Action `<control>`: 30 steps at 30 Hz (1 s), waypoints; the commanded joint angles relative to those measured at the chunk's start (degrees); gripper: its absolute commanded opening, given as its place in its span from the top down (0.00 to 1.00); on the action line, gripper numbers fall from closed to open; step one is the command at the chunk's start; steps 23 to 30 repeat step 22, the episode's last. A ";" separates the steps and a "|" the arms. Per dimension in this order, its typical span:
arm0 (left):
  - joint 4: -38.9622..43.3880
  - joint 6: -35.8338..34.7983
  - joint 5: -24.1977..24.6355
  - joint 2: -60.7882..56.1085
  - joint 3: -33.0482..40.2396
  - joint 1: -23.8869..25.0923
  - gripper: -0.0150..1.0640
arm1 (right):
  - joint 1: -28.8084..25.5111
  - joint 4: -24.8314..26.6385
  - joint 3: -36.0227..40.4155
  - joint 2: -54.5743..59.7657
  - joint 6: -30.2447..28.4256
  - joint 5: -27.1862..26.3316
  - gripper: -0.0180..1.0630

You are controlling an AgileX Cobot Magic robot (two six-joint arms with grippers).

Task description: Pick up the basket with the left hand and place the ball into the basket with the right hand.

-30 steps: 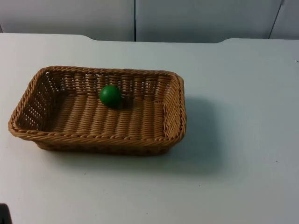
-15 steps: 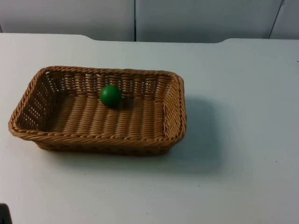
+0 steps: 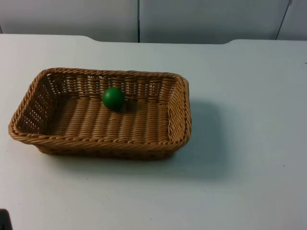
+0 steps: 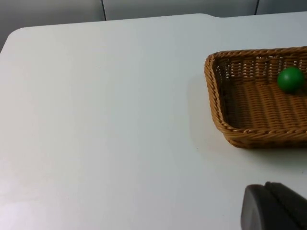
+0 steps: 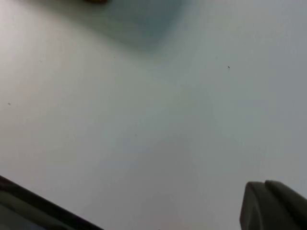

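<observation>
A brown wicker basket rests on the white table, left of the middle in the top view. A green ball lies inside it, close to the far wall. In the left wrist view the basket's short end and the ball appear ahead. My left gripper hangs over bare table, well apart from that short end and holding nothing that I can see. My right gripper is over bare white table, with neither basket nor ball near it.
The grey partition wall closes the table at the back. White table surface spreads to the right of the basket and in front of it. A dark table edge runs near the right gripper.
</observation>
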 commanded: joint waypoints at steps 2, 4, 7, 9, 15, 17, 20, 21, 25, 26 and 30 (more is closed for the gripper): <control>-0.12 -0.39 -0.14 -0.26 0.06 0.02 0.99 | -5.41 5.72 2.30 -8.82 -6.78 -2.05 0.99; -0.12 -0.39 -0.14 -0.26 0.06 0.02 0.99 | -6.90 5.82 2.57 -11.30 -7.36 -1.94 0.99; -0.12 -0.39 -0.14 -0.26 0.06 0.02 0.99 | -9.29 5.94 2.97 -15.11 -8.17 -2.12 0.99; -0.12 -0.39 -0.14 -0.26 0.06 0.02 0.99 | -11.73 6.03 3.12 -17.78 -8.40 -2.41 0.99; -0.12 -0.39 -0.14 -0.26 0.06 0.02 0.99 | -18.05 6.05 4.31 -23.84 -8.40 -4.32 0.99; -0.12 -0.39 -0.14 -0.26 0.06 0.02 0.99 | -21.68 5.90 4.31 -23.84 -8.40 -4.42 0.99; -0.12 -0.27 -0.14 -0.26 0.06 0.02 0.99 | -23.19 6.11 4.31 -23.84 -8.04 -4.42 0.99; -0.12 -0.27 -0.14 -0.26 0.06 0.02 0.99 | -23.38 6.66 4.31 -23.84 -7.48 -4.42 0.99; -0.12 -0.27 -0.14 -0.26 0.06 0.02 0.99 | -23.38 7.39 4.31 -23.84 -7.48 -4.45 0.99; -0.12 -0.27 -0.14 -0.26 0.06 0.02 0.99 | -23.38 7.39 4.31 -23.84 -7.48 -4.45 0.99; -0.12 -0.27 -0.14 -0.26 0.06 0.02 0.99 | -23.38 7.39 4.31 -23.84 -7.48 -4.45 0.99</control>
